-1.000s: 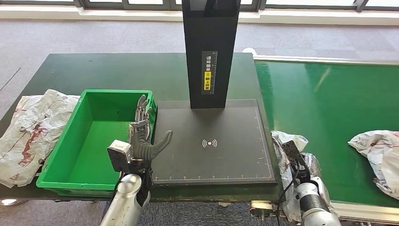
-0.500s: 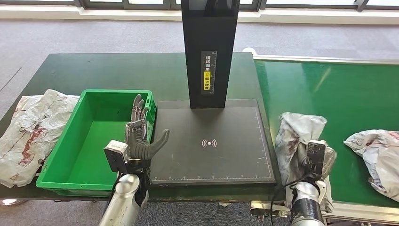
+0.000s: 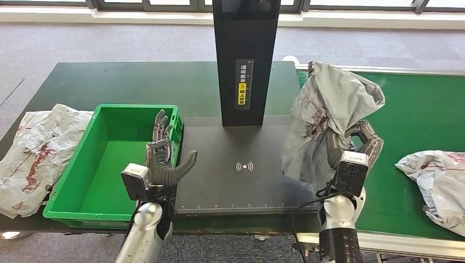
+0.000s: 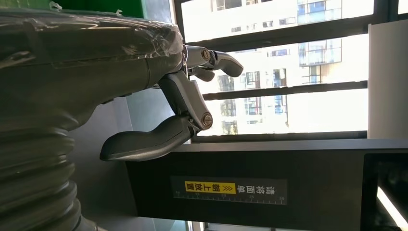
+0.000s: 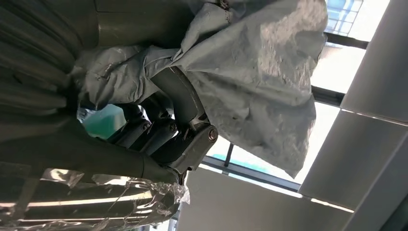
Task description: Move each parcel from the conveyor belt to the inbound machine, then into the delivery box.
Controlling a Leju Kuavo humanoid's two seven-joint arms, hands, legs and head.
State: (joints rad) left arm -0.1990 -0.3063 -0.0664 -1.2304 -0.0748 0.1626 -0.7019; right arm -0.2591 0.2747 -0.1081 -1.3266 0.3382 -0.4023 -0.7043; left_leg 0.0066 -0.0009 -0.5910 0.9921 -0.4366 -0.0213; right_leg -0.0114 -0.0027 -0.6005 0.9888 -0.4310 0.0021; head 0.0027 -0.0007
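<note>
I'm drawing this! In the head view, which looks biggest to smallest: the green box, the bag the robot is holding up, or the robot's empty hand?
1. Green box: it looks biggest.
2. Held grey bag in the right hand: lifted nearer the camera, so it may look bigger than it is.
3. Left hand: clearly smallest.

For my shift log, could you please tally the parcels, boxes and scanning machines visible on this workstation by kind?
Grey plastic mailer parcels: 3 (one held by the right hand at, one on the green conveyor belt, one left of the box)
Green plastic delivery box: 1
Black inbound machine: 1
Total: 5
</note>
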